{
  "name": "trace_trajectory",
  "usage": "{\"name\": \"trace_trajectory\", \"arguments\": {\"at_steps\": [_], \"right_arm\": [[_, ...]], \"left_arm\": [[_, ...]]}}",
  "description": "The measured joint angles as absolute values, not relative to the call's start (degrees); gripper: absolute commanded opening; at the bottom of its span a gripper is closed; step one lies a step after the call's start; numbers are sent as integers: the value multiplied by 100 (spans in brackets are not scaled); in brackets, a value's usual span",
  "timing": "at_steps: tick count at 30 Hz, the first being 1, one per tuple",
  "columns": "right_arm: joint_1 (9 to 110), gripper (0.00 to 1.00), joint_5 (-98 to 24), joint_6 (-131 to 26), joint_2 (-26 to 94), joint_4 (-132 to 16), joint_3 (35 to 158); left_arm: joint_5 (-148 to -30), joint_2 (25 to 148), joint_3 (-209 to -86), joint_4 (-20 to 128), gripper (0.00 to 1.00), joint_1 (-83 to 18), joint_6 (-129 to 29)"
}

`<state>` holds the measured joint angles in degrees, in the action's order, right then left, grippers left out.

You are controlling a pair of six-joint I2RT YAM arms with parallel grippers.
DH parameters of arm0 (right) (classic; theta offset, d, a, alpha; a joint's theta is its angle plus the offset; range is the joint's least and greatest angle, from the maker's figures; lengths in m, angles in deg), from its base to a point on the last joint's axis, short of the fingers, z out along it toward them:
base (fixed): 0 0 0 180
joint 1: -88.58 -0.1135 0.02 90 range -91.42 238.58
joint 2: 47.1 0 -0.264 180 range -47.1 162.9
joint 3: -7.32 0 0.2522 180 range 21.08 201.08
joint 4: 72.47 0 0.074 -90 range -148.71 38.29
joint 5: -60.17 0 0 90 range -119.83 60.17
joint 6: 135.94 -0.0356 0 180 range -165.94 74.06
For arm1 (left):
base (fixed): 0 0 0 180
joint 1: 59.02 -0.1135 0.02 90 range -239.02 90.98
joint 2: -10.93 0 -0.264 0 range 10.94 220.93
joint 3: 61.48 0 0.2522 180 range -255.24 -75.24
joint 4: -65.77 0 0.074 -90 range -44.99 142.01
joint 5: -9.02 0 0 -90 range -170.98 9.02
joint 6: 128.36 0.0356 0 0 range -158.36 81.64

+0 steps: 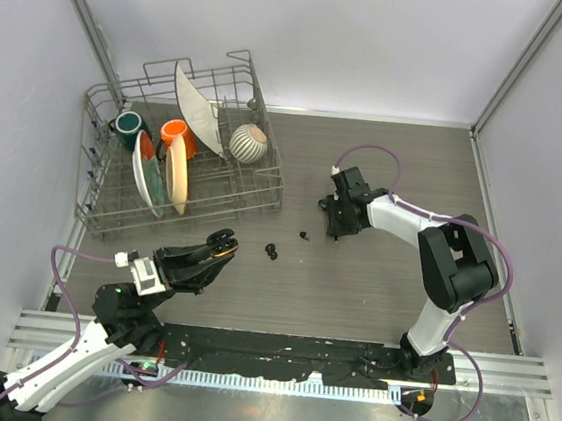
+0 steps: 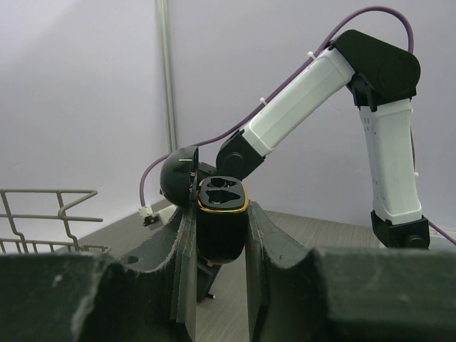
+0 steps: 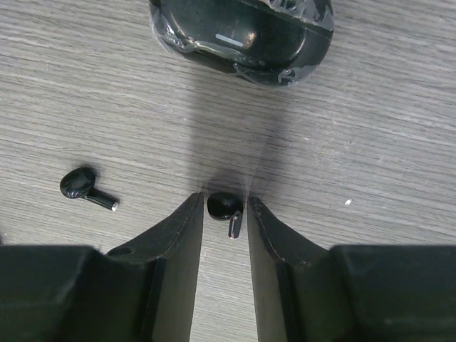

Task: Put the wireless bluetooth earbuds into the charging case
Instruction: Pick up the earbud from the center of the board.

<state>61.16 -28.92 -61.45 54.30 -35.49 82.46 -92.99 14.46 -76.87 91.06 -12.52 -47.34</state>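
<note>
My left gripper [image 2: 221,217] is shut on an open black charging case [image 2: 221,235] with a gold rim, lid [image 2: 178,174] swung back, both sockets empty; it hangs above the table at the left [image 1: 219,245]. My right gripper [image 3: 225,203] is down at the table, its fingers narrowly apart on either side of a tiny glossy black earbud [image 3: 224,206]. Small gaps show on both sides. Another earbud [image 3: 86,187] lies to its left. A closed black case in clear wrap [image 3: 242,28] lies just ahead. More small black earbuds [image 1: 273,252] lie mid-table, and one [image 1: 304,236] near my right gripper [image 1: 334,221].
A wire dish rack [image 1: 180,165] with plates, cups and a striped bowl stands at the back left; its corner shows in the left wrist view [image 2: 43,214]. The right arm [image 2: 320,85] rises ahead of the left gripper. Grey walls bound the wooden table [image 1: 373,291].
</note>
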Motion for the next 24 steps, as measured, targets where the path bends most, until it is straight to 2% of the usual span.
{"name": "trace_trajectory", "arguments": {"at_steps": [9,12,17,21,22,24], "right_arm": [[6092,32,-2781,-6123,5444,-3510,8268],[6087,27,-2768,-6120,5446,-3505,8268],[6085,25,-2753,-6112,5459,-3479,8290],[6076,18,-2744,-6112,5468,-3462,8305],[6074,12,-2739,-6112,5470,-3457,8312],[6065,10,-2728,-6112,5474,-3453,8316]], "left_arm": [[-9297,1446,-7687,9106,0,-1252,-4736],[-9299,1446,-7687,9104,0,-1252,-4736],[-9297,1446,-7687,9101,0,-1252,-4736],[-9299,1446,-7687,9093,0,-1252,-4738],[-9297,1446,-7687,9093,0,-1252,-4738],[-9297,1444,-7687,9091,0,-1252,-4738]]}}
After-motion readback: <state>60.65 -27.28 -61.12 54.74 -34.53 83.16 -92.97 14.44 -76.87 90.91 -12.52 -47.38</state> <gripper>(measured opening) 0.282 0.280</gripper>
